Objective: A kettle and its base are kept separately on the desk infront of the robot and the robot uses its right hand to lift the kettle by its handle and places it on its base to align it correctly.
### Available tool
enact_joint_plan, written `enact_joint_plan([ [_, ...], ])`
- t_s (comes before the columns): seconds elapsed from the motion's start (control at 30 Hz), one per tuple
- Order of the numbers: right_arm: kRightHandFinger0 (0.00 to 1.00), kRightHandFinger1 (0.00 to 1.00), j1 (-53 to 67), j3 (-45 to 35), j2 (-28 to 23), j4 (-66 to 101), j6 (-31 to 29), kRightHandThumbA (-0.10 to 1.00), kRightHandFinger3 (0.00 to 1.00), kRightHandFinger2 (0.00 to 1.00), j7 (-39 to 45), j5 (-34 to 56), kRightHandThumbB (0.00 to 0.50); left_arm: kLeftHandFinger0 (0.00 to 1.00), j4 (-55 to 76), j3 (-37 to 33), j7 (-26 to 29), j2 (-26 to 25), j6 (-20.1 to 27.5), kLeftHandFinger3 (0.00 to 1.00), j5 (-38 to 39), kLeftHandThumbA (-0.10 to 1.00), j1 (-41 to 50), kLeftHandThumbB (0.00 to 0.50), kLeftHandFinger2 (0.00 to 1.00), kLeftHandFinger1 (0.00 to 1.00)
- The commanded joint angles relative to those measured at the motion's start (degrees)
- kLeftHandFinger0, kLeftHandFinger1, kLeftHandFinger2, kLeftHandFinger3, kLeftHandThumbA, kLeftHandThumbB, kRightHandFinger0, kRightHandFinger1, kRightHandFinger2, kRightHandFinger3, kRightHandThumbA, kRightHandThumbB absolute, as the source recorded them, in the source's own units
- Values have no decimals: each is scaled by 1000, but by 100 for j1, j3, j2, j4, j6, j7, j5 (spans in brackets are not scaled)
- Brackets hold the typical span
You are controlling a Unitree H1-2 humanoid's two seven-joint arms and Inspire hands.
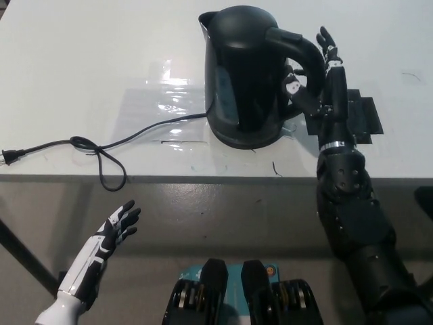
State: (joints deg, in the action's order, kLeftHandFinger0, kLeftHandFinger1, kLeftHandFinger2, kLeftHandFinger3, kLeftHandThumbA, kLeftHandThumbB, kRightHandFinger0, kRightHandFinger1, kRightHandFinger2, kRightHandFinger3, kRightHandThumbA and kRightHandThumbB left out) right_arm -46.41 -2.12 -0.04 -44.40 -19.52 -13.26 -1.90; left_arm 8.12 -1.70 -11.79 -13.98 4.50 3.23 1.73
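- On the white desk (81,61), centre right: black electric kettle (247,74) stands upright, spout toward the far left, handle (298,47) toward the right.
- Under the kettle a dark rim shows at the desk surface; I take it for the base (247,140), though its outline merges with the kettle's bottom. Power cord (101,149) runs from there leftward across the desk to a plug (12,156) near the front edge, with a loop hanging over the edge.
- Right hand (323,78), black: fingers spread and pointing up-desk, just beside the handle on its right side, holding nothing. Whether one finger touches the handle I cannot tell.
- Left hand (116,229), white: rests low, below the desk edge at lower left, fingers apart, empty.
- Black tape patch (358,118) on the desk behind the right wrist.
- Judgement: kettle appears seated, hand released, so this reads as the let-go step at the task's end.
- Next move calls for drawing the right hand clear to the right without catching the handle; a nudge could twist the kettle off alignment.
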Motion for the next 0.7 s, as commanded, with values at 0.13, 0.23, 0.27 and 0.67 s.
enact_joint_plan([
  [0.13, 1000, 1000, -154, -89, -323, 762, 764, 720, 1000, 1000, 2447, 1705, 500, 1000, 127, 34, -84, -117, 104, 1000, 25, 1000, -60, 24, 1000, 1000],
  [0.23, 1000, 1000, -173, -211, -310, 793, 878, 672, 1000, 1000, 2651, 2003, 500, 1000, 131, 35, -85, -124, 95, 1000, 19, 1000, -67, 23, 1000, 1000],
  [0.27, 1000, 1000, -175, -265, -310, 822, 933, 670, 1000, 1000, 2727, 2128, 500, 1000, 129, 32, -89, -118, 94, 1000, 30, 1000, -72, 15, 1000, 1000],
  [0.67, 1000, 1000, -96, -780, -236, 1801, 1741, 683, 1000, 1000, 3215, 3298, 500, 1000, 145, 48, -83, -126, 54, 1000, 36, 1000, -71, 17, 1000, 1000],
])
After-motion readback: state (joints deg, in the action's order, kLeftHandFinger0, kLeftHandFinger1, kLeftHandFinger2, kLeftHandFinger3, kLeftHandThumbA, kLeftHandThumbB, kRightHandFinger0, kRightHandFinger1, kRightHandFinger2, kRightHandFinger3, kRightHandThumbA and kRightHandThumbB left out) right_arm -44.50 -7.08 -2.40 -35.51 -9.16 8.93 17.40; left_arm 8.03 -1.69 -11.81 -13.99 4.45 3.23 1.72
